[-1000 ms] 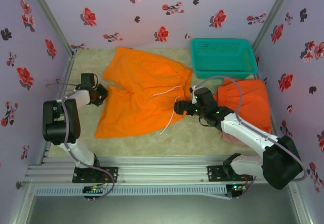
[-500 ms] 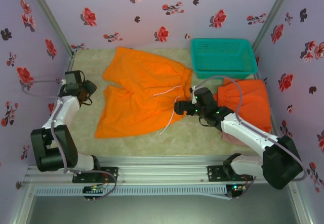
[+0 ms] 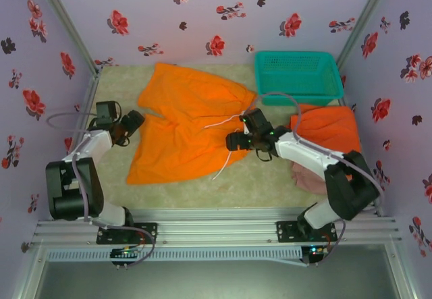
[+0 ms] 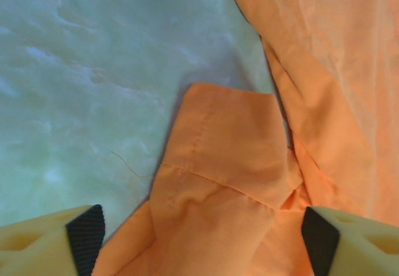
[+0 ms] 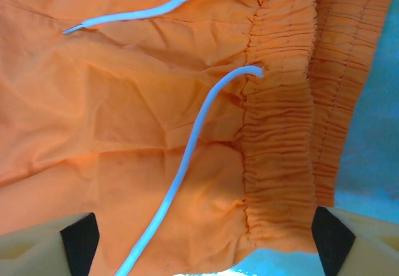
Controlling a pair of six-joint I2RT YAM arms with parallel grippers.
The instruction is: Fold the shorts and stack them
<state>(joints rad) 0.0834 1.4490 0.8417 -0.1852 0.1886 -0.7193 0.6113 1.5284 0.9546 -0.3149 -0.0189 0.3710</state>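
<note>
Shorts (image 3: 185, 123) lie flat, unfolded; 2 others (image 3: 331, 137) stacked at R; L gripper (image 4: 202, 242) & R gripper (image 5: 202, 242) fingers spread, empty.

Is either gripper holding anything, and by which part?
Nothing held: left gripper open over a leg hem of the spread orange cloth shorts; right gripper open over their waistband.
</note>
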